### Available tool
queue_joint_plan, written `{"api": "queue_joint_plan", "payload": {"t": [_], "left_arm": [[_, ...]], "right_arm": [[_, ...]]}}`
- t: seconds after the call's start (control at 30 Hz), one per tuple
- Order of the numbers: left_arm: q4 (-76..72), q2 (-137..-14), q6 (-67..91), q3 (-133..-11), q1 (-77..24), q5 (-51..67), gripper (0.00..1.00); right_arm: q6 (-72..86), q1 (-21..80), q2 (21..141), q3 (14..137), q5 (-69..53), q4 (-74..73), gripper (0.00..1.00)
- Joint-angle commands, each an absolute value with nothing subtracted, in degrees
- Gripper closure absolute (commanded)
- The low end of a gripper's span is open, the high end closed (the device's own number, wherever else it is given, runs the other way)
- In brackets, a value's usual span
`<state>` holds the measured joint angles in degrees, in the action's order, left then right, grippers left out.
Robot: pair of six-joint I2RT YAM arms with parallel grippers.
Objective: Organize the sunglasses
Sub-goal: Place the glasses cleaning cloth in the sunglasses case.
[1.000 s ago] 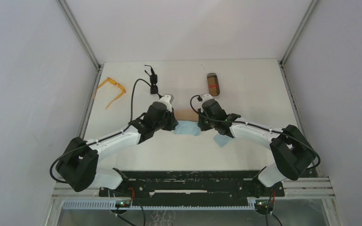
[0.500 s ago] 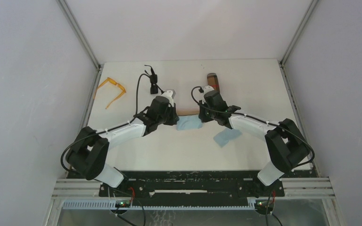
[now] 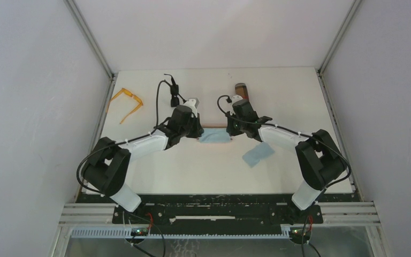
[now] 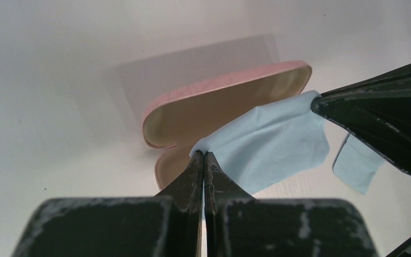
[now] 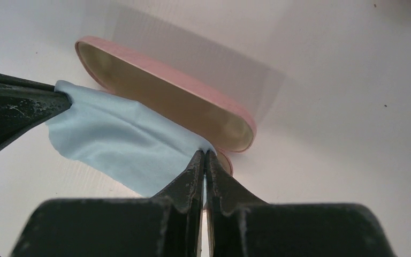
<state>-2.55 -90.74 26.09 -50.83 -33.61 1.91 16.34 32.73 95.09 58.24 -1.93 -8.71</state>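
Observation:
The orange sunglasses lie at the table's far left. The black sunglasses lie behind my left arm. A light-blue cloth hangs stretched between both grippers, over the open pink case, which also shows in the right wrist view. My left gripper is shut on the cloth's left corner. My right gripper is shut on its right corner. In the top view the grippers face each other.
A second light-blue cloth lies on the table under my right arm; it also shows in the left wrist view. A brown case lies at the far middle right. Grey walls enclose the table on both sides.
Both grippers have moved away from the bases towards the pink case, carrying the cloth between them. The cloth is now stretched over the case.

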Motion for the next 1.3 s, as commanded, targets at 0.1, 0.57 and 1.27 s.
{"api": "queue_joint_plan", "payload": {"t": [0.1,0.57,1.27], "left_arm": [[-6.13,-92.19,24.78,-54.58,-32.61,3.51,1.0],[-7.2,-94.64,24.31,-55.81,-32.0,4.2,1.0],[-7.55,-96.05,23.84,-55.58,-31.29,2.69,1.0]], "right_arm": [[15.04,31.35,96.26,61.49,-2.89,-6.07,1.0],[14.69,30.16,98.13,62.38,-3.98,-5.36,1.0],[14.02,29.62,99.79,63.72,-5.28,-5.44,1.0]]}}
